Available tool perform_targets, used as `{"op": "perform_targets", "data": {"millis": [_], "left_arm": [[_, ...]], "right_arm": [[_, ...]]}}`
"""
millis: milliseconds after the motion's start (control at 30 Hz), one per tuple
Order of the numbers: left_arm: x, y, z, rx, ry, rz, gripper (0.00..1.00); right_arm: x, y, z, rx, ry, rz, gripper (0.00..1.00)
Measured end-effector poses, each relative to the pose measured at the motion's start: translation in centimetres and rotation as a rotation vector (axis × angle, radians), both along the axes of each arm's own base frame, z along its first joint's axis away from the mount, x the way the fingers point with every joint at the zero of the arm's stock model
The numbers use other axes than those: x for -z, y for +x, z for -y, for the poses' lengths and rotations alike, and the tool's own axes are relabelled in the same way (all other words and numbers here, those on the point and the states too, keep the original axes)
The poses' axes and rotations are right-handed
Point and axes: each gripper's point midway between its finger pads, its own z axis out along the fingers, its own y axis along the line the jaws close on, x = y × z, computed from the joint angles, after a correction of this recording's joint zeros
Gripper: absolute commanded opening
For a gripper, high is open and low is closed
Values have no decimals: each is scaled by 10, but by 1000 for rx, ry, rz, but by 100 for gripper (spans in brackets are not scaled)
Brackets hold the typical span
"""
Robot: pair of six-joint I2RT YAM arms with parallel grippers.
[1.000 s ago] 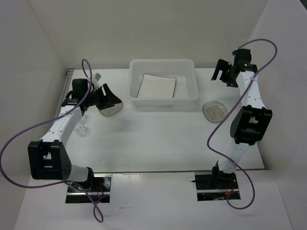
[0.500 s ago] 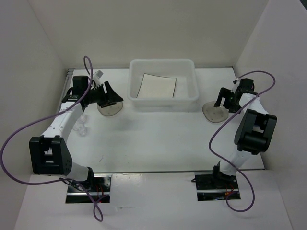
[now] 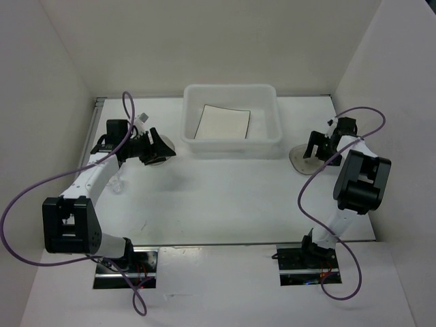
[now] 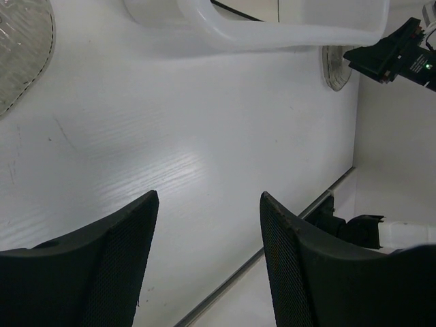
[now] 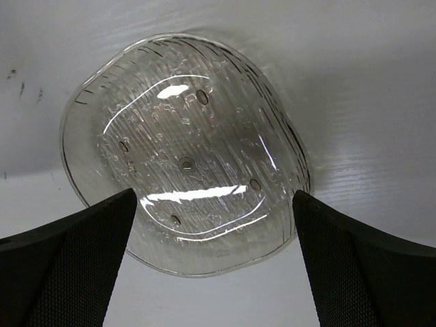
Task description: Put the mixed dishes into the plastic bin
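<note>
L end effector [image 4: 208, 197] part open & R end effector [image 5: 212, 196] spread wide.

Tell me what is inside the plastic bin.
One square white plate lies in the plastic bin; nothing else shows in it. Anything under the plate is covered, and the bin's near wall hides the floor right behind it.

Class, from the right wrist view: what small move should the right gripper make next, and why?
Likely lower the right gripper onto the saucer: its fingers are open, the saucer lies centred between them on the table, ungrasped and outside the plastic bin.
</note>
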Motion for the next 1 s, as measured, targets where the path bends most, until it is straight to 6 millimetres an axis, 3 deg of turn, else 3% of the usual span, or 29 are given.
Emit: {"op": "perform_targets", "data": {"millis": [367, 633, 1000], "left_arm": [[-1, -2, 0, -1, 1, 6, 69], [-1, -2, 0, -1, 2, 6, 69], [4, -5, 0, -2, 1, -9, 69]], "right_arm": [[18, -8, 13, 36, -11, -37, 97], [17, 3, 25, 42, 26, -16, 90], [1, 7, -10, -71, 204, 23, 88]]}}
